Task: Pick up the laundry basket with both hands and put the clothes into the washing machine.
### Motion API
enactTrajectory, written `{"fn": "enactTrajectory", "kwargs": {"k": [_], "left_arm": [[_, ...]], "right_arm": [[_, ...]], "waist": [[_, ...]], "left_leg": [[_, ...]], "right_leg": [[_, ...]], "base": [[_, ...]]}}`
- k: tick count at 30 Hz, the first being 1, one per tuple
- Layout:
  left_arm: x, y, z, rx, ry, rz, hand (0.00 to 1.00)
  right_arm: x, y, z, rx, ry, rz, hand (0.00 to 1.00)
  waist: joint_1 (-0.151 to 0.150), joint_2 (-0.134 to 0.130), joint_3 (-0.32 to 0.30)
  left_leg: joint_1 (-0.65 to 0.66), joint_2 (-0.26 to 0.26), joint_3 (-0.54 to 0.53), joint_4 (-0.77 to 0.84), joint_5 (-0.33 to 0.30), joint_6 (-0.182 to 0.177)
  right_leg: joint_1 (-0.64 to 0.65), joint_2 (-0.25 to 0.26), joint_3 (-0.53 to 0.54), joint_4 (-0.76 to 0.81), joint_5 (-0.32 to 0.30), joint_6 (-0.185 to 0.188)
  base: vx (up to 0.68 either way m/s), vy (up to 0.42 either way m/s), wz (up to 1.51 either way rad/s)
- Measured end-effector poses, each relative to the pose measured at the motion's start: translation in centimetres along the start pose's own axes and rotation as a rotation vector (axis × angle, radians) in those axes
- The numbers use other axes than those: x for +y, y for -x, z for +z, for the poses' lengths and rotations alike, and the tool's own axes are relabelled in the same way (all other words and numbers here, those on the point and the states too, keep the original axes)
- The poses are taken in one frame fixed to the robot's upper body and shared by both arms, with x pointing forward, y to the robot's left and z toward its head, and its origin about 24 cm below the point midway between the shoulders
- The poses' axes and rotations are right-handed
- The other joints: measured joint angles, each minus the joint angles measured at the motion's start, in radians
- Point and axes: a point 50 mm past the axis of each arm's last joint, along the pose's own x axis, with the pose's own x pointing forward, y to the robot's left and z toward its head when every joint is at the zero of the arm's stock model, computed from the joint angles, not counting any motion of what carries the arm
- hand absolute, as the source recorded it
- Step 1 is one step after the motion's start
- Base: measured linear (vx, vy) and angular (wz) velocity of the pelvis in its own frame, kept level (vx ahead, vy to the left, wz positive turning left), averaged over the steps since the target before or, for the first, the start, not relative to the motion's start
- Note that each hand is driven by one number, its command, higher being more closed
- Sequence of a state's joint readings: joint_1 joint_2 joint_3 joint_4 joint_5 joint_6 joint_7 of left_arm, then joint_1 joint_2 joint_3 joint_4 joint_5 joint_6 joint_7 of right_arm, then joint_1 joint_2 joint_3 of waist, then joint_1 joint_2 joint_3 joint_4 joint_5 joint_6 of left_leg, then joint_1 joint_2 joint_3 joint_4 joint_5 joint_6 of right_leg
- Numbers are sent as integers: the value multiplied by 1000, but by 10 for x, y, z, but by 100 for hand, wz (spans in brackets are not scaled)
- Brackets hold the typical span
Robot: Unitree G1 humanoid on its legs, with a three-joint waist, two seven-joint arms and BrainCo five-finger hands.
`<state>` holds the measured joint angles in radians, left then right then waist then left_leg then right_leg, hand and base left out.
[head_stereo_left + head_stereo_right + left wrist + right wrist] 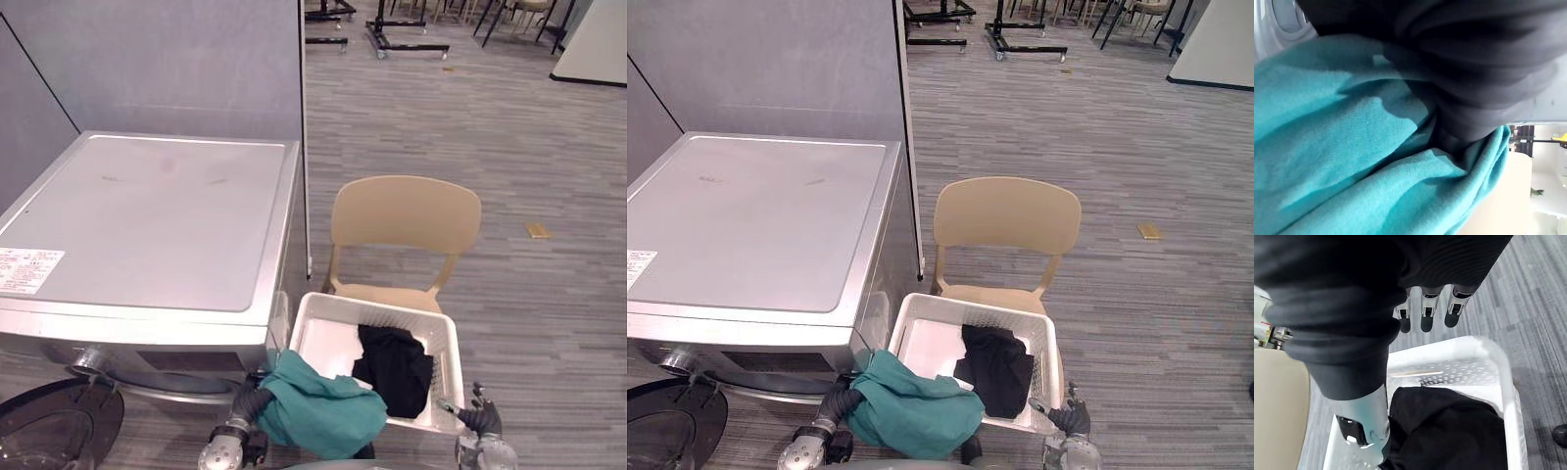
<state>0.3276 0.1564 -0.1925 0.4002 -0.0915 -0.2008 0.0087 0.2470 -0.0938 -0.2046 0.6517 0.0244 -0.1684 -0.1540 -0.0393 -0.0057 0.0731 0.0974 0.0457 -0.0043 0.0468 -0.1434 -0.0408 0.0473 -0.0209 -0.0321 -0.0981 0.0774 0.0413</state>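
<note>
At the near-left corner of the white laundry basket (452, 377), the robot's left hand (1469, 83) lies buried under a teal garment (318, 411) spilling over the rim; whether its fingers are clenched or released cannot be told. At the near-right corner, the right hand (480, 419) has its fingers (1422, 318) extended and released, the thumb reaching inside beside a black garment (394, 367). A clean transfer likely means having the left hand closed on the way to the washing machine, so the teal garment does not slide off. Low to the left, the round door (54, 426) of the washing machine (147, 230) hangs open, the likeliest obstacle to a swing across. The basket sits at the front edge of a beige chair (404, 215); whether it rests on the seat is unclear. A grey partition (176, 59) rises behind.
</note>
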Motion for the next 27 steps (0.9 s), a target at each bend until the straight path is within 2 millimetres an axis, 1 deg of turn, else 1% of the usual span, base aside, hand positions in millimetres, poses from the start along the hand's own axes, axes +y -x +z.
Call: {"fn": "enactTrajectory", "kwargs": {"k": [1,3,4,5,6,7,8,10,11,12,13,14,15,16,17,18,19,20,21,22,23,24,25,26,27], "left_arm": [[1,0,0,-1,-3,10,100],[-2,-6,7,-26,1,13,100],[-5,-10,13,-45,9,11,100],[-7,-13,18,-66,16,14,100],[-9,-15,22,-82,24,19,100],[-11,-16,26,-96,30,20,100],[-15,-19,32,-118,38,23,100],[-20,-22,36,-131,40,8,100],[-29,-23,38,-137,41,-21,100],[-34,-23,40,-147,37,-43,100],[-37,-24,41,-146,30,-53,100],[-36,-26,46,-166,16,-57,100],[-45,-31,50,-175,1,-90,100],[-54,-35,54,-184,-9,-120,100],[-64,-38,61,-205,-33,-160,100],[-67,-39,64,-217,-45,-177,100],[-69,-40,65,-225,-64,-188,100],[-70,-41,64,-222,-74,-195,100],[-71,-41,63,-216,-75,-196,100],[-68,-38,56,-194,-82,-191,100],[-64,-38,50,-171,-98,-182,100],[-62,-38,48,-164,-103,-175,100],[-59,-38,45,-154,-110,-166,100],[-57,-38,45,-152,-118,-163,100],[-56,-39,43,-146,-123,-162,100]], "right_arm": [[4,2,-1,4,-3,11,0],[6,5,-6,14,12,6,0],[6,6,-6,13,17,-1,0],[4,7,-9,19,22,-11,0],[3,7,-8,18,23,-24,0],[3,7,-4,6,19,-28,0],[1,9,-1,-11,15,-53,0],[-1,9,3,-25,18,-78,0],[-9,8,9,-47,16,-120,0],[-12,8,7,-37,29,-140,0],[-15,11,3,-29,52,-151,0],[-12,11,6,-48,55,-146,0],[-12,10,17,-93,66,-155,0],[-14,12,23,-126,76,-167,0],[-13,12,34,-179,99,-174,0],[-12,12,41,-211,112,-174,0],[-3,12,52,-262,136,-154,0],[7,15,63,-319,151,-131,0],[12,17,68,-344,160,-118,0],[19,20,75,-386,171,-91,0],[24,23,78,-410,176,-64,0],[26,24,78,-414,179,-47,0],[32,25,78,-418,190,-8,0],[37,26,77,-417,202,25,0],[40,27,76,-411,199,53,0]], "waist": [[-3,0,0],[-1,-2,18],[0,-2,32],[-1,-2,37],[1,-1,38],[5,0,38],[-2,-7,50],[-2,3,57],[-14,24,66],[-26,40,69],[-55,0,36],[-62,10,30],[-65,19,38],[-79,33,40],[-97,48,37],[-99,50,36],[-100,34,39],[-92,14,47],[-85,7,50],[-80,3,54],[-85,4,58],[-85,0,59],[-84,-10,65],[-84,-14,68],[-83,-11,70]], "left_leg": [[-13,1,-15,10,-2,-3],[-39,3,-52,40,-5,-8],[-63,4,-78,64,-6,-11],[-93,8,-77,77,-14,-19],[-122,26,-42,86,-38,-27],[-148,56,33,95,-56,-34],[-179,113,193,174,-72,-12],[-208,166,286,306,-55,23],[-243,197,334,391,1,31],[-262,191,350,391,12,33],[-202,143,306,215,39,18],[-200,164,370,270,6,41],[-168,217,491,334,-13,40],[-113,216,540,254,12,-7],[-72,187,555,118,41,-64],[-57,173,565,58,51,-81],[-43,148,552,-16,78,-83],[-49,126,526,-30,92,-73],[-50,118,517,-33,94,-69],[-55,100,491,-41,90,-52],[-59,82,457,-46,86,-44],[-58,72,439,-44,85,-40],[-67,56,404,-36,87,-27],[-81,46,361,-22,100,-15],[-83,40,344,-22,107,-11]], "right_leg": [[0,0,-16,1,-3,-4],[-4,-1,-54,25,-20,-11],[-19,-2,-86,63,-41,-17],[-47,-5,-107,104,-64,-22],[-80,-5,-124,143,-80,-27],[-102,-10,-151,163,-86,-31],[-129,-39,-191,195,-95,-44],[-150,-55,-222,247,-117,-49],[-158,-54,-263,310,-162,-34],[-154,-57,-282,314,-176,-43],[-153,-93,-332,256,-152,-59],[-145,-102,-383,249,-135,-45],[-143,-108,-438,264,-128,-53],[-142,-113,-485,280,-128,-53],[-137,-125,-543,290,-128,-53],[-134,-129,-564,289,-128,-53],[-131,-145,-589,290,-125,-46],[-126,-161,-593,290,-117,-34],[-125,-166,-578,290,-112,-27],[-126,-163,-482,289,-107,-21],[-128,-159,-329,284,-120,-29],[-129,-153,-252,281,-141,-37],[-131,-137,-142,274,-171,-7],[-113,-122,-93,273,-174,-4],[-106,-126,-103,276,-174,-1]], "base": [[-83,-40,39],[-90,-56,62],[-88,-52,72],[-138,-63,74],[-122,-56,62],[-121,-74,88],[-76,-46,83],[-39,-7,73],[-32,-46,100],[-69,-13,138],[-38,-11,126],[-13,43,139],[4,52,138],[-58,127,170],[-85,174,141],[-126,215,125],[-151,165,87],[-162,132,68],[-216,115,49],[-209,135,56],[-180,141,67],[-74,81,86],[-34,8,96],[-23,-9,98],[-7,-12,81]]}}
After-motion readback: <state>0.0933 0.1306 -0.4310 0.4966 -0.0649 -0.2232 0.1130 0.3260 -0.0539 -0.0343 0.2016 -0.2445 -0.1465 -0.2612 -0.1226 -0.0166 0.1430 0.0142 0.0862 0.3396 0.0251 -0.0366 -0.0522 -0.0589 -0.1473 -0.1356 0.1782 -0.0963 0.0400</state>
